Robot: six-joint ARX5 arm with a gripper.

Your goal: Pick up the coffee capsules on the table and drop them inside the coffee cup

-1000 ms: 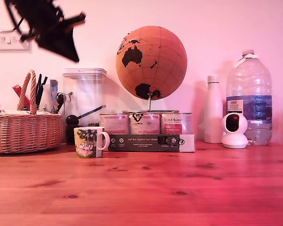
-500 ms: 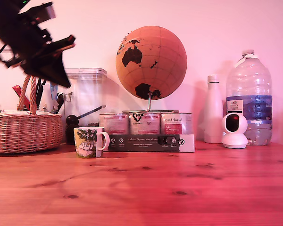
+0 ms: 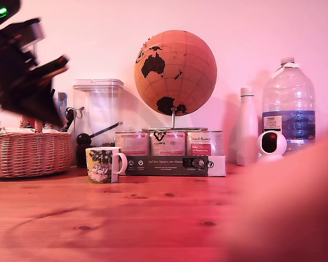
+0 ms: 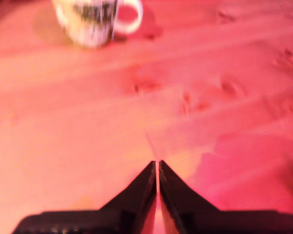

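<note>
1. One mug (image 3: 103,164) stands on the wooden table (image 3: 153,218), toward the exterior view's left, handle turned to that view's right; in my wrist view it (image 4: 95,19) sits at the far edge of the boards.
2. Open table lies in front of the mug and across the middle; the back is lined by a basket (image 3: 27,153), a clear canister (image 3: 98,112), three tins (image 3: 168,143), a dark flat box (image 3: 175,165), a globe (image 3: 175,72), a white bottle (image 3: 247,128), a water jug (image 3: 288,109) and a small white camera (image 3: 272,145).
3. A large pink blur (image 3: 295,207) covers the exterior view's lower right; I cannot tell what it is.
4. My gripper (image 4: 156,176) is high at the exterior view's upper left (image 3: 41,90), above the basket, smeared with motion.
5. My fingers (image 4: 136,192) are black, tapered wedges, pressed tip to tip with only a hairline slit between them and nothing held.
6. The table is knotty, grained pine; the basket is woven wicker; the globe looks cork-brown with dark continents.
7. The mug is short, glossy ceramic, white at rim and handle, printed green and yellow.
8. No capsules show in either view.
</note>
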